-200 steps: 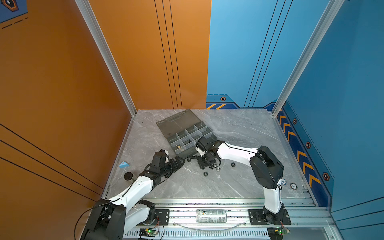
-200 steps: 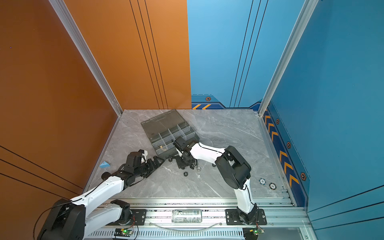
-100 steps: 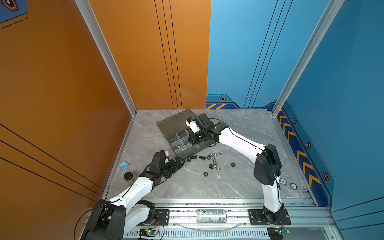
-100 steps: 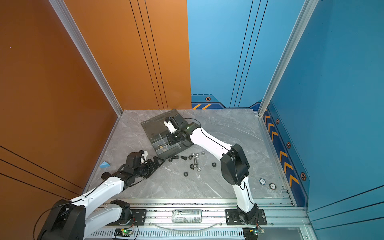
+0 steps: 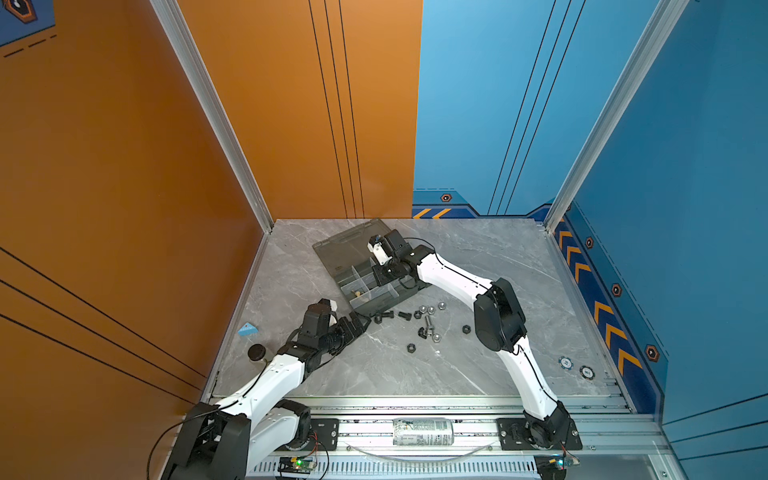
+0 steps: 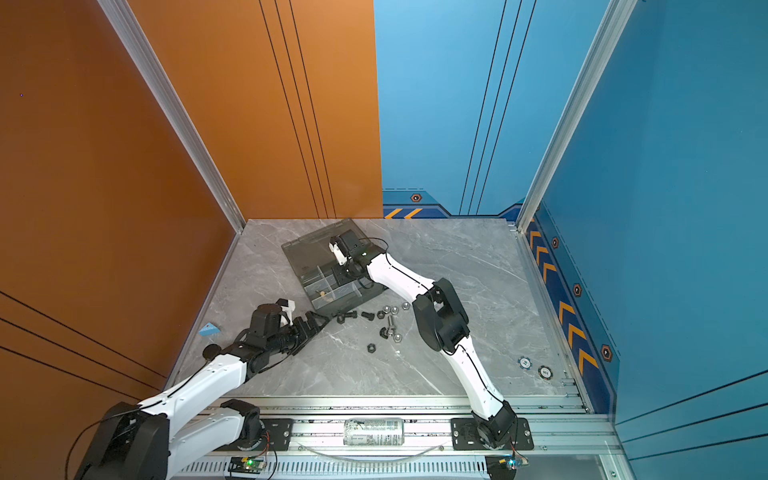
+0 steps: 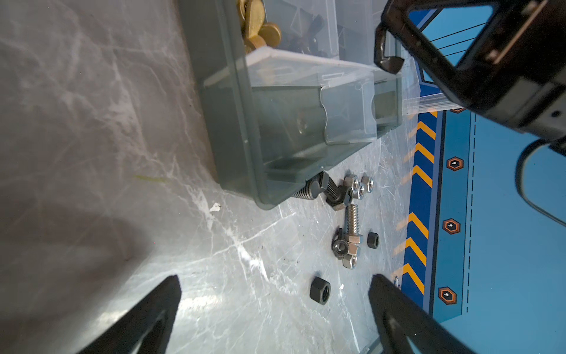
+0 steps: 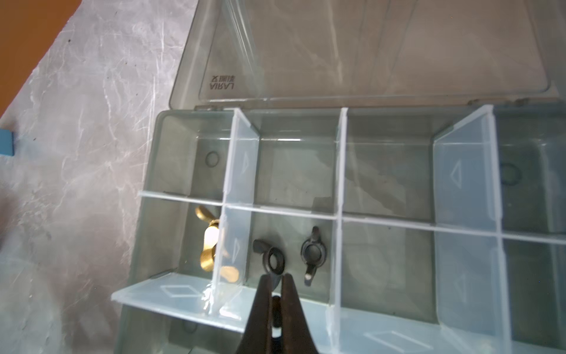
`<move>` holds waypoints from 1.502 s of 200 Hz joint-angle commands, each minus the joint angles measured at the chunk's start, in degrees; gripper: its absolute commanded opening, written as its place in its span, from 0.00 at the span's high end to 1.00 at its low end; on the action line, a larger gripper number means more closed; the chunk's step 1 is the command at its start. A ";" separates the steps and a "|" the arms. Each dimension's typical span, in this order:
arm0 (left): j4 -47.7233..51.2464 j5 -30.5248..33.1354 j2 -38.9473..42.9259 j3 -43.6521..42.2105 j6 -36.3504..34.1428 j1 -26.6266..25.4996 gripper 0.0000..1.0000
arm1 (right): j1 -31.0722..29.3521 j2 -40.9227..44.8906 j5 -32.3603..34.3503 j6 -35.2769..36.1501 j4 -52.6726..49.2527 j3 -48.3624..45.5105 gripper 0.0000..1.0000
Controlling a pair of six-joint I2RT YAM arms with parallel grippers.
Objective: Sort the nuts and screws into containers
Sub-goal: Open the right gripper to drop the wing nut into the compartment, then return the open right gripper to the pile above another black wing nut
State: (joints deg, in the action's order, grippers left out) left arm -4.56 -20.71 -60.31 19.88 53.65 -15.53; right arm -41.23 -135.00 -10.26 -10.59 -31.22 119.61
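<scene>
Pinches small dark piece [image 8: 276,309] in right pincer [image 8: 276,277] above box [image 5: 345,249] compartment [image 8: 291,226] with two black wing nuts [image 8: 313,253], mid-frame; holds left pincer [image 7: 275,278] spread near loose screws [image 5: 428,321], nuts [image 5: 411,348] on table [image 5: 478,249], lower centre.

Box [image 7: 232,128]: smoky translucent plastic, smooth and glossy; lid [image 8: 367,46] is the same plastic with light scuffs, and dividers [image 8: 338,184] are whitish frosted plastic. Table [image 7: 92,122]: grey marble-look slab, polished, with white veins and fine scratches. Hardware is all metal: silver nuts [image 7: 361,187] and long bolt [image 7: 351,219] bright and shiny, black nuts [image 7: 320,290] and black wing nuts [image 8: 313,253] dull dark finish, brass parts [image 8: 208,245] glossy gold.
</scene>
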 commanded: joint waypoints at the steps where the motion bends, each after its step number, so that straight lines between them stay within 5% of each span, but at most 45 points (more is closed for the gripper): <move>1: 0.86 -1.28 0.91 -0.23 -0.12 0.68 0.02 | 0.32 -0.87 0.55 -1.04 1.34 2.20 1.00; 103: 0.95 -1.32 1.25 -0.63 -0.14 0.88 0.02 | 0.39 -3.86 1.27 -1.79 1.71 3.26 1.00; 149: 1.14 -1.30 1.52 -0.80 -0.12 1.03 0.02 | 0.63 -2.96 2.43 -1.90 0.31 3.52 0.70; 187: 0.95 -1.44 1.52 -0.68 -0.12 1.03 0.02 | 0.72 1.19 3.07 -0.48 -1.69 2.48 0.60; 249: 1.88 -1.14 2.05 -0.19 -0.12 1.18 0.02 | 0.72 17.67 6.40 -4.26 -2.61 -14.85 0.50; 300: 2.64 -0.74 2.13 0.29 0.03 1.14 0.02 | 3.00 29.58 9.41 -16.72 -5.34 -34.16 0.47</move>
State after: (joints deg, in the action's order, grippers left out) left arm -3.40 -20.93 -58.92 19.88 53.65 -14.90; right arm -39.11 -108.77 -3.79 -19.25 -32.60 93.10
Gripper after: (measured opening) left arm 0.976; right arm 0.521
